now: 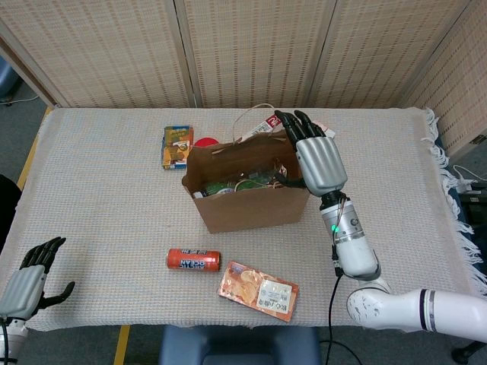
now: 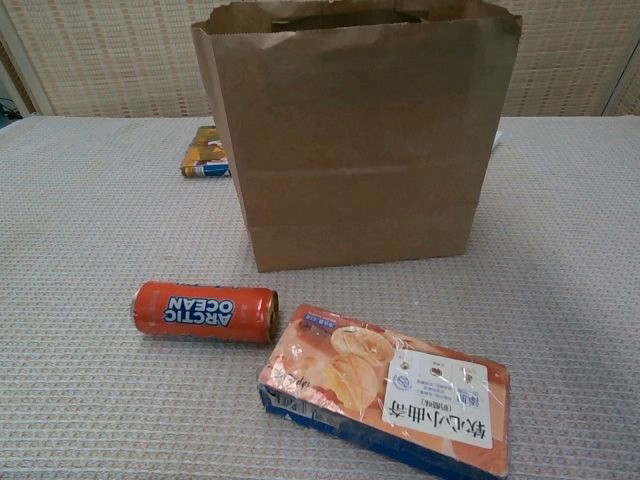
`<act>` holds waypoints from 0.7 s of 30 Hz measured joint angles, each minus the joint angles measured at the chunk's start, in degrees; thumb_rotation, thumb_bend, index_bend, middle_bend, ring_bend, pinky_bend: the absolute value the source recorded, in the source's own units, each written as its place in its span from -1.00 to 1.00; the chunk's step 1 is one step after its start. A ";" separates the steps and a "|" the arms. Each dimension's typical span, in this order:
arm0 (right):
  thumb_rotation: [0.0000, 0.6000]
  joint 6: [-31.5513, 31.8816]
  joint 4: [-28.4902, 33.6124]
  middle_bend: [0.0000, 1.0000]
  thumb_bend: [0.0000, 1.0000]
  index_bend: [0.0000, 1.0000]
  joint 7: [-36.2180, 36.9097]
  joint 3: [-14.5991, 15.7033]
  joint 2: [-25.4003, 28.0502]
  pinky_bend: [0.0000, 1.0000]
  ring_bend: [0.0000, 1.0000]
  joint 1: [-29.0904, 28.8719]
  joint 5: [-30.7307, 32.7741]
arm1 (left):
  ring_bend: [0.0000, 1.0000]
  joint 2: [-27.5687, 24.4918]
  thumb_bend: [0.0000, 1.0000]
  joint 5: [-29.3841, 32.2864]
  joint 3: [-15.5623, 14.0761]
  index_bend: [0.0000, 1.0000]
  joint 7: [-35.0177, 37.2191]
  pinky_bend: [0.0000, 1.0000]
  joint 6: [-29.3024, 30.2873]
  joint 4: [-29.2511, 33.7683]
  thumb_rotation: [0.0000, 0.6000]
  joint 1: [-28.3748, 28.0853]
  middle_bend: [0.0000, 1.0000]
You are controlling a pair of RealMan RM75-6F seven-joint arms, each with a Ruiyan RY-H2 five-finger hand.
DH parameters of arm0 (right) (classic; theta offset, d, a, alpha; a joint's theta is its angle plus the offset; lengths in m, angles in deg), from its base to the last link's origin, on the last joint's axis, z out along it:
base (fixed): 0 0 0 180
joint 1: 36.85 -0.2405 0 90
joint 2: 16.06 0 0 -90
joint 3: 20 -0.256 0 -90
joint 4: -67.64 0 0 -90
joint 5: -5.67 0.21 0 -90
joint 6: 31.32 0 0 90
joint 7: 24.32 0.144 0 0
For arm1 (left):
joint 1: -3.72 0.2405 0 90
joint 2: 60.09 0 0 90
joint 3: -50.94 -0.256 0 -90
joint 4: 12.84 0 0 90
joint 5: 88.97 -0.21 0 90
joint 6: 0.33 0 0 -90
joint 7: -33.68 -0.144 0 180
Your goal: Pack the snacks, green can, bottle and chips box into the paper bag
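Observation:
The brown paper bag [image 1: 247, 204] [image 2: 355, 150] stands open in the middle of the table. Inside it I see a green item [image 1: 226, 185] and pale clutter that I cannot make out clearly. My right hand [image 1: 317, 158] hovers over the bag's right rim, fingers stretched out and holding nothing. An orange can [image 1: 193, 260] [image 2: 205, 310] lies on its side in front of the bag. Next to it lies an orange snack box [image 1: 257, 290] [image 2: 385, 395]. A small yellow-blue box [image 1: 176, 147] [image 2: 207, 152] sits behind the bag's left side. My left hand [image 1: 27, 280] hovers empty at the near left corner.
A red round item [image 1: 205, 141] and a red-white packet [image 1: 260, 126] lie behind the bag. The table's fringed cloth edge [image 1: 434, 137] is at the right. Woven screens stand behind the table.

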 measured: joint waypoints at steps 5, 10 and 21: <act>1.00 -0.39 8.40 -0.81 -0.90 -1.00 5.91 0.29 8.13 -0.60 -0.94 5.25 -2.13 | -1.00 0.17 -0.34 0.30 0.04 -1.00 -0.65 -0.98 0.13 0.21 1.00 0.09 -1.00; 1.00 -2.28 14.09 -0.81 -0.73 -0.97 15.48 1.43 15.59 -0.60 -0.93 10.75 -7.57 | -1.00 0.46 -0.34 0.54 0.13 -1.00 -1.70 -0.98 0.41 0.34 1.00 0.16 -1.00; 1.00 -8.79 15.45 -0.81 0.14 -0.88 30.54 13.09 23.74 -0.60 -0.91 19.84 -41.79 | -1.00 1.15 -0.34 1.57 0.43 -1.00 -3.84 -0.98 0.51 0.47 1.00 0.13 -1.00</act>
